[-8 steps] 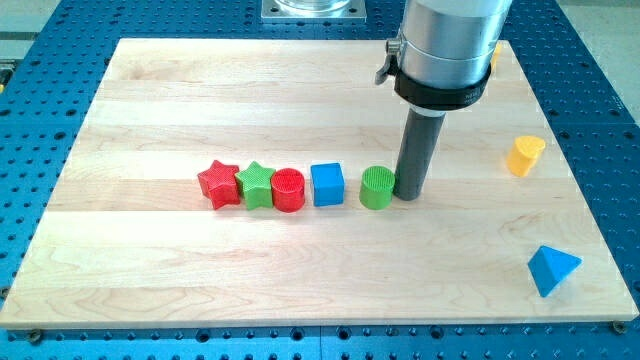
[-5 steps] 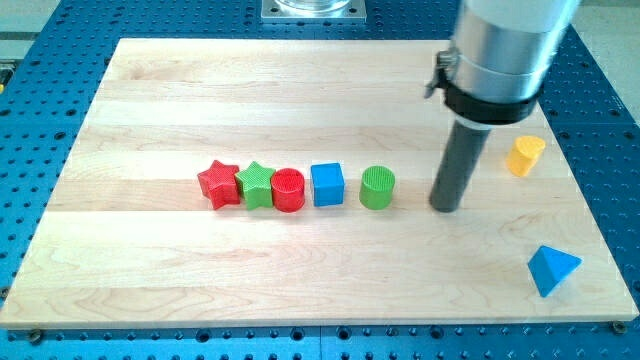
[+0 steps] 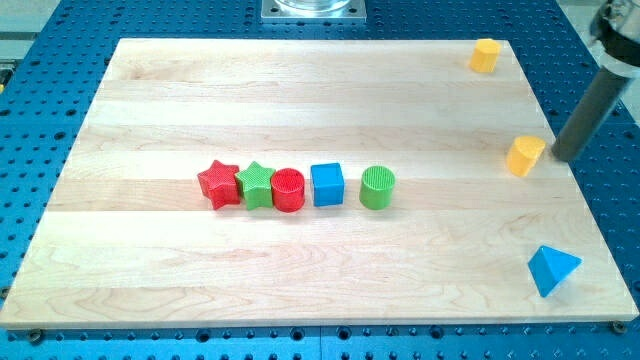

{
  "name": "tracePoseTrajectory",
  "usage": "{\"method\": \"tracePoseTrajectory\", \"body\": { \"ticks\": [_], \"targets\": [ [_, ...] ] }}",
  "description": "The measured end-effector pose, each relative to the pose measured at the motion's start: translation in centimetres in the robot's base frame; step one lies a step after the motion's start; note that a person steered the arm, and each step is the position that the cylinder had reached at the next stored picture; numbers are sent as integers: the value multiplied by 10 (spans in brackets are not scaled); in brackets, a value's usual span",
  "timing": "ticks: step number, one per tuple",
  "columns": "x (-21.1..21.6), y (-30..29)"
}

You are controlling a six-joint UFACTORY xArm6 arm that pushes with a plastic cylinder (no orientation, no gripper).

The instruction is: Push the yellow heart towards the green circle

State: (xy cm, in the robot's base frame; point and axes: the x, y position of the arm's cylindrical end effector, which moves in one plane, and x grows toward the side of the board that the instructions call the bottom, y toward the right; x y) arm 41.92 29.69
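Observation:
The yellow heart (image 3: 524, 155) sits near the board's right edge, at mid height. The green circle (image 3: 377, 187) stands well to its left, at the right end of a row of blocks in the board's middle. My tip (image 3: 563, 156) is at the board's right edge, just to the right of the yellow heart and close to it; I cannot tell whether it touches. The rod leans up to the view's right corner.
The row left of the green circle holds a blue cube (image 3: 327, 184), a red circle (image 3: 288, 189), a green star (image 3: 257, 184) and a red star (image 3: 218, 184). A second yellow block (image 3: 485, 55) is at the top right corner. A blue triangle (image 3: 551, 269) is at the bottom right.
My tip has moved from beside the green circle's right side across to the right, past the yellow heart, to the board's right edge. The blocks have not moved.

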Motion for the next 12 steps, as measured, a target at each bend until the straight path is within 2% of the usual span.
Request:
{"method": "tracePoseTrajectory", "body": {
  "ticks": [1,3,6,8,11,12],
  "targets": [
    [0,-28],
    [35,-55],
    [68,-131],
    [91,-158],
    [106,-155],
    [85,-111]
  ]
}}
